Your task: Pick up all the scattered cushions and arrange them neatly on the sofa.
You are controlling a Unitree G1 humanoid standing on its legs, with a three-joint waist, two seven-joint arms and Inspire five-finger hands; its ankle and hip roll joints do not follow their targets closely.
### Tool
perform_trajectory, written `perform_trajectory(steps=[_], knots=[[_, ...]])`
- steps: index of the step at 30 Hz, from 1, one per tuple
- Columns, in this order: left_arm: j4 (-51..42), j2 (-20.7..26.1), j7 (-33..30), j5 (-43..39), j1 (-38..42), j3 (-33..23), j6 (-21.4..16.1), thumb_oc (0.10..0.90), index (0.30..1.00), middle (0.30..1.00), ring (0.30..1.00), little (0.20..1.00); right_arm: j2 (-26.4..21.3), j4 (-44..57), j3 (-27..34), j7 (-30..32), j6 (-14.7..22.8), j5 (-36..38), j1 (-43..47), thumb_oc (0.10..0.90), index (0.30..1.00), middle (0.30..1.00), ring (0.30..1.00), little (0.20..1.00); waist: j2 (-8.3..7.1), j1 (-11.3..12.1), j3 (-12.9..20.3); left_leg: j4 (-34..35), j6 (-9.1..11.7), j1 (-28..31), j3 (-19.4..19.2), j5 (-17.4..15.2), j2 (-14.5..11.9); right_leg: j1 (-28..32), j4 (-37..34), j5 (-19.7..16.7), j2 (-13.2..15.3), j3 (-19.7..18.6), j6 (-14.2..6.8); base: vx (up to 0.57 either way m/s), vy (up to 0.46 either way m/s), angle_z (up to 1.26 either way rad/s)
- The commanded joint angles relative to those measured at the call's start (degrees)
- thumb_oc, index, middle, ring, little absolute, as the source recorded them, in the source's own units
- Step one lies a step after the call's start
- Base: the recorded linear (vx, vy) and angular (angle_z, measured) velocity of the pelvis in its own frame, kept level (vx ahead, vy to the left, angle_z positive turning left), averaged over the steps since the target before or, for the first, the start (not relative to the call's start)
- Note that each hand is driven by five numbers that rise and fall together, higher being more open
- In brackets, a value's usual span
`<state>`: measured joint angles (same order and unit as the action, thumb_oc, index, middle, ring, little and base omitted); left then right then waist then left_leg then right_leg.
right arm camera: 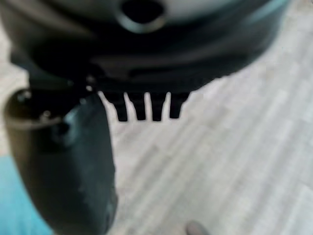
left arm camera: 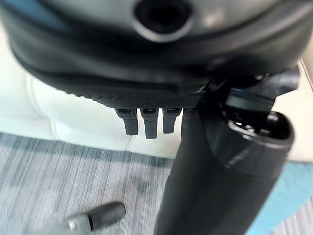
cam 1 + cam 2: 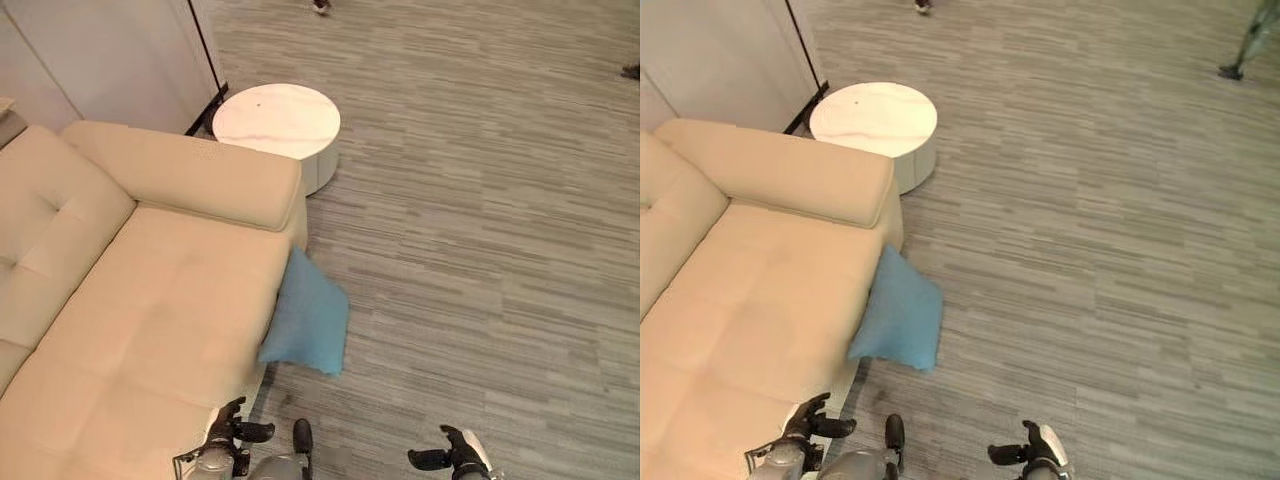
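Cushion, blue, sits on the grey floor at centre frame, leaning against the front edge of the cream sofa; its upper left corner touches the sofa and its near edge rests on the floor. The sofa fills the left side and is cut off by the left and bottom edges. A round white table stands just beyond the sofa arm, upper centre. The left hand shows at the bottom edge beside the sofa front, fingers straight and relaxed, holding nothing. The right hand shows at the lower right, partly cut off, fingers likewise straight and empty. A person's shoe is clipped by the top edge.
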<state>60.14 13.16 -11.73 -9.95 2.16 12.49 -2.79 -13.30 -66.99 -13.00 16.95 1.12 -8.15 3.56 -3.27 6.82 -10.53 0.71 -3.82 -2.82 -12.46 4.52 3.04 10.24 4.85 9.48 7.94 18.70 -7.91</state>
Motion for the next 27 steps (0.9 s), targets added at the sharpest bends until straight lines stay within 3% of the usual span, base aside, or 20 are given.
perform_trajectory(steps=[1, 3, 6, 7, 9, 13, 18, 21, 22, 25, 27], knots=[[-0.77, -0.92, 0.43, 0.75, -0.61, -0.67, -1.58, 0.800, 0.900, 0.900, 0.900, 0.900, -4.05, 1.88, -0.40, -0.25, 0.02, -0.01, -0.21, 0.800, 0.900, 0.900, 0.900, 0.900, 0.44, 0.58, 0.81, -6.07, 0.22, -3.43, 2.93, -8.15, -0.45, -8.06, 15.09, -6.57, -1.19, 0.01, -2.83, 0.13, 0.129, -0.07], [-0.95, -0.45, 0.56, 0.87, -0.55, -0.36, -1.88, 0.800, 0.900, 0.900, 0.900, 0.900, -4.01, 1.86, -0.29, -0.47, 0.02, 0.20, 0.29, 0.800, 0.900, 0.900, 0.900, 0.900, 1.78, -0.34, 0.28, -5.00, -0.61, -1.63, 4.33, -8.43, -0.67, -11.95, 22.21, -9.32, -0.13, -0.60, -3.90, 0.15, 0.085, 0.12], [-0.97, -0.36, 0.50, 0.79, -0.52, -0.11, -2.08, 0.800, 0.900, 0.900, 0.900, 0.900, -3.94, 1.73, -0.19, -0.52, 0.21, 0.21, 0.38, 0.800, 0.900, 0.900, 0.900, 0.900, 2.90, -1.02, -0.07, -3.10, -0.62, 0.73, 5.67, -8.40, -0.68, -14.20, 22.66, -8.28, 1.53, 0.28, -2.61, 0.14, -0.006, 0.37], [-0.89, -0.31, 0.66, 0.95, -0.23, -0.05, -2.28, 0.800, 0.900, 0.900, 0.900, 0.900, -3.63, 1.47, -0.33, -0.58, 0.35, 0.30, 0.59, 0.800, 0.900, 0.900, 0.900, 0.900, 3.48, -1.32, -0.22, -1.82, -0.16, 1.77, 6.77, -8.44, -1.08, -13.94, 17.41, -6.25, 2.99, 1.72, -1.14, 0.21, -0.093, 0.33], [-0.43, -0.31, 0.62, 1.13, 0.19, 0.18, -2.43, 0.800, 0.900, 0.900, 0.900, 0.900, -3.63, 1.32, -0.35, -0.75, 0.23, 0.51, 1.00, 0.800, 0.900, 0.900, 0.900, 0.900, 3.60, -1.65, -0.33, -1.02, 0.37, 2.72, 7.97, -8.55, -1.14, -14.67, 12.50, -5.84, 3.14, 0.91, -0.45, 0.18, -0.115, 0.38], [0.06, -0.56, 0.58, 1.73, 0.76, 1.10, -2.46, 0.800, 0.900, 0.900, 0.900, 0.900, -3.96, 1.01, -0.18, -0.92, 0.08, 1.69, 1.22, 0.800, 0.900, 0.900, 0.900, 0.900, 3.06, -3.14, -0.82, 0.39, 1.29, 4.71, 11.41, -9.11, -0.49, -17.85, 2.42, -9.56, 1.09, -6.25, -1.15, 0.15, -0.131, 0.42], [1.30, -0.96, 0.74, 2.17, 0.98, 1.26, -2.76, 0.800, 0.900, 0.900, 0.900, 0.900, -3.76, 0.82, -0.32, -1.37, 0.17, 1.43, 0.98, 0.800, 0.900, 0.900, 0.900, 0.900, 2.74, -4.02, -1.10, 0.55, 2.16, 6.79, 13.07, -10.43, -0.86, -18.21, 0.22, -11.12, 1.35, -5.04, -1.32, 0.15, -0.161, 0.42], [1.71, -1.39, 1.03, 1.76, 0.80, 1.29, -2.65, 0.800, 0.900, 0.900, 0.900, 0.900, -3.34, 0.50, -0.33, -1.40, 0.74, 2.18, 0.96, 0.800, 0.900, 0.900, 0.900, 0.900, 2.29, -4.00, -0.35, -2.95, 3.81, 6.18, 13.44, -12.37, -1.63, -16.10, -1.02, -10.20, 1.05, -4.50, -0.24, 0.10, -0.232, 0.13], [0.92, -1.93, 1.41, 0.21, 0.74, 1.44, -2.70, 0.800, 0.900, 0.900, 0.900, 0.900, -3.54, 0.56, 0.02, -1.17, 1.27, 3.22, 1.15, 0.800, 0.900, 0.900, 0.900, 0.900, 2.14, -3.63, -0.54, -8.43, 5.33, 3.95, 12.49, -13.25, -2.72, -13.96, -1.57, -8.73, 0.97, -2.75, 0.90, 0.02, -0.222, 0.38], [0.07, -2.51, 1.52, -1.02, 1.21, 1.90, -2.67, 0.800, 0.900, 0.900, 0.900, 0.900, -4.68, 0.75, 0.20, -0.55, 1.46, 4.24, 2.09, 0.800, 0.900, 0.900, 0.900, 0.900, 1.78, -2.83, -2.64, -21.46, 6.65, -3.54, 12.44, -9.68, -3.79, -11.97, -1.43, -7.10, 0.68, -1.48, 3.26, -0.02, -0.199, 0.62], [-0.40, -2.62, 1.64, -1.18, 1.18, 2.13, -2.67, 0.800, 0.900, 0.900, 0.900, 0.900, -4.97, 0.70, 0.16, -0.55, 1.39, 4.39, 1.97, 0.800, 0.900, 0.900, 0.900, 0.900, 1.58, -2.62, -3.04, -23.78, 6.30, -5.49, 11.49, -9.42, -4.63, -11.08, -1.80, -6.19, 0.28, -0.91, 4.08, 0.00, -0.080, 0.23]])
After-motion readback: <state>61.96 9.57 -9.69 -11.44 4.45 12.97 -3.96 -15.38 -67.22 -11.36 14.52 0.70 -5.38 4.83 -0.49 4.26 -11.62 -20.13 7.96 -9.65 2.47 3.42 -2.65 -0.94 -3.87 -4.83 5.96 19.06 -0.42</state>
